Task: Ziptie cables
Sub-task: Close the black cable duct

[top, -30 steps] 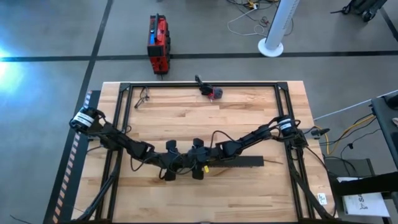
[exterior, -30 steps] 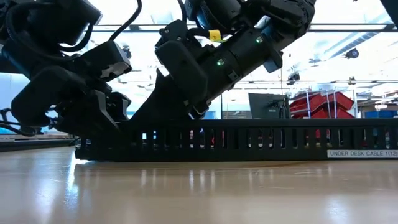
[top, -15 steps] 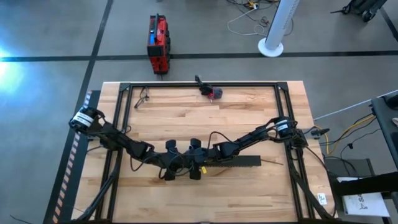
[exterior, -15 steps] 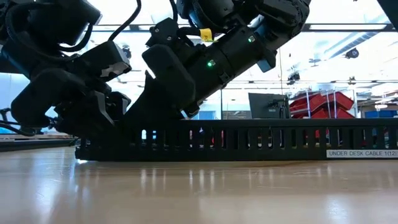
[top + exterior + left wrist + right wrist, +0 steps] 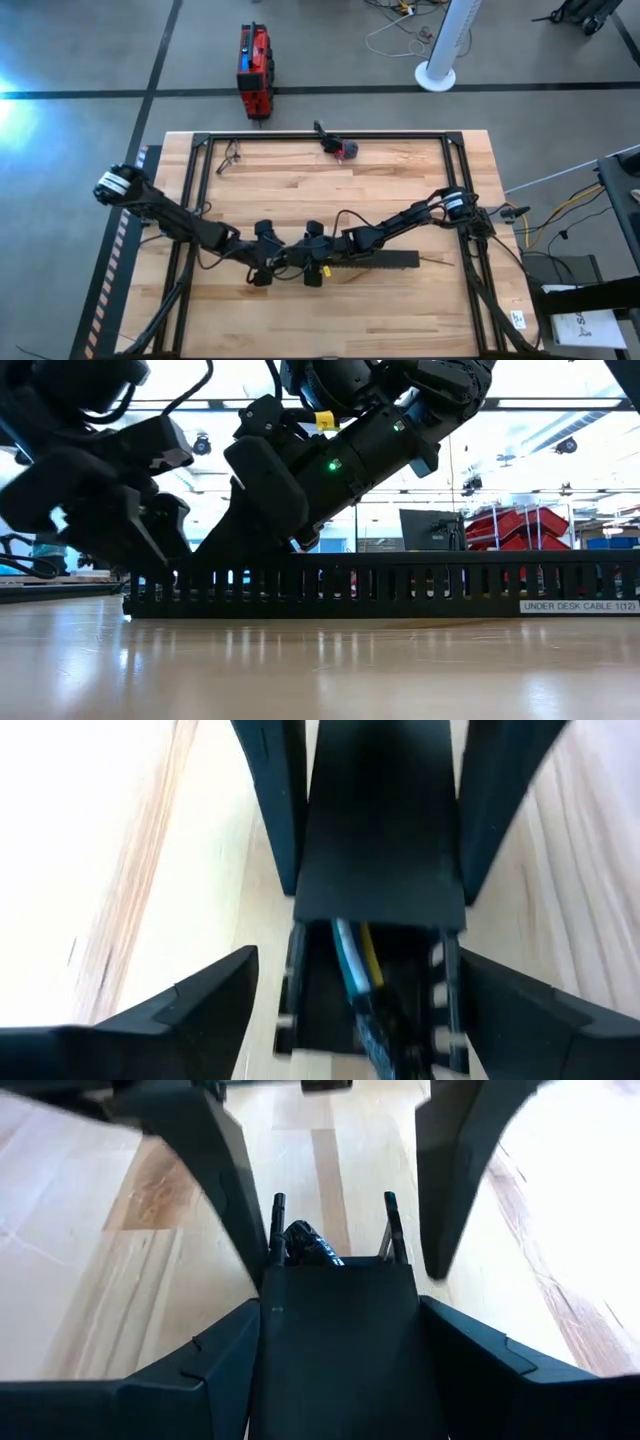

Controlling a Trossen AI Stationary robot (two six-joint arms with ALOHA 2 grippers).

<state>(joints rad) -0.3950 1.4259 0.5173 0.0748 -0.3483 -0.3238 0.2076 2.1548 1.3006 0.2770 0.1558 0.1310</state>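
Workshop floor of grey concrete surrounds a pale wooden table (image 5: 300, 180) fitted with a black frame; a red case (image 5: 254, 68) and a white stand base (image 5: 437, 75) sit on the floor beyond it.

Left gripper (image 5: 262, 272): positioned at the near-centre of the table, at the left end of the black slotted cable tray (image 5: 400, 585). In its wrist view the fingers (image 5: 200, 1010) stand spread, one to each side of the tray, with bare wood showing between each finger and the tray wall. It holds nothing.

Right gripper (image 5: 316, 272): just beside the left one, set over the tray. In its wrist view the fingers (image 5: 215, 1365) sit against both sides of the tray's flat cover, apparently clamping it.

The cables (image 5: 352, 960): blue and yellow strands, with a dark braided length, lie inside the tray channel, emerging from under the cover between the slotted walls. A dark cable end (image 5: 305, 1242) also shows at the tray mouth in the right wrist view.

Assessment: the step in hand appears to be seating the cables within the tray while the cover is steadied. Recommended practice: keep the right grip firm so the tray does not slide; bring the left fingers in squarely on the tray walls, clear of the strands, so none is pinched against the slots. No ziptie is identifiable in these views.
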